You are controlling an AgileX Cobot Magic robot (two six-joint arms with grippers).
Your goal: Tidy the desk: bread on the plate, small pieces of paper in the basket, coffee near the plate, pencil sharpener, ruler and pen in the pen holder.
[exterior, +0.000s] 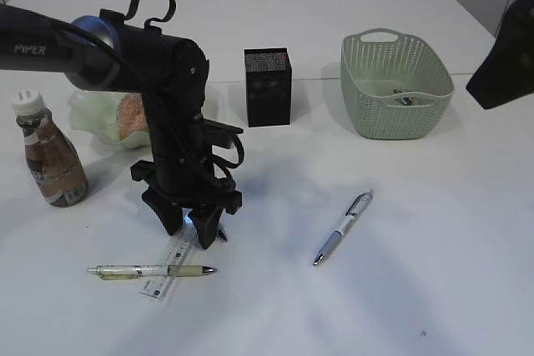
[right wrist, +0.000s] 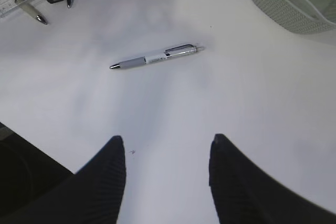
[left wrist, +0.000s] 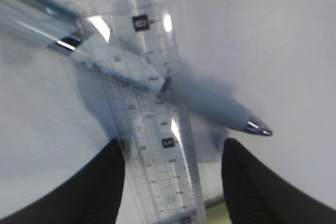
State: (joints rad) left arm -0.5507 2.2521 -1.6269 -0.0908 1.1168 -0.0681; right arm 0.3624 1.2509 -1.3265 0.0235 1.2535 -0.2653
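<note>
A: How far is the tidying, as you judge it?

B: Partly done, I think. The bread (exterior: 131, 114) lies in the plate (exterior: 92, 118), at about nine o'clock on the worktop (exterior: 400, 289). The coffee (exterior: 52, 156) stands just beside the plate, so this point looks finished. Some small things lie in the basket (exterior: 395, 82) at two o'clock — I cannot tell whether they are paper.

A: And the pen holder?

B: The pen holder (exterior: 268, 87) stands at twelve o'clock, and I cannot see what is inside. The ruler (exterior: 170, 264) is on the worktop at seven o'clock, with a green pen (exterior: 152, 270) and a blue one lying across it. A grey pen (exterior: 344, 228) lies near the centre, toward five o'clock. I see no pencil sharpener.

A: What do the hands do?

B: The left hand (left wrist: 173, 182) hangs low over the ruler with its fingers (left wrist: 102, 182) apart, one on each side — closing on it, grasping nothing yet. The right hand (right wrist: 167, 174) is also spread and empty, high above the grey pen.

A: So what is left?

B: The ruler and all three pens, I judge.
</note>
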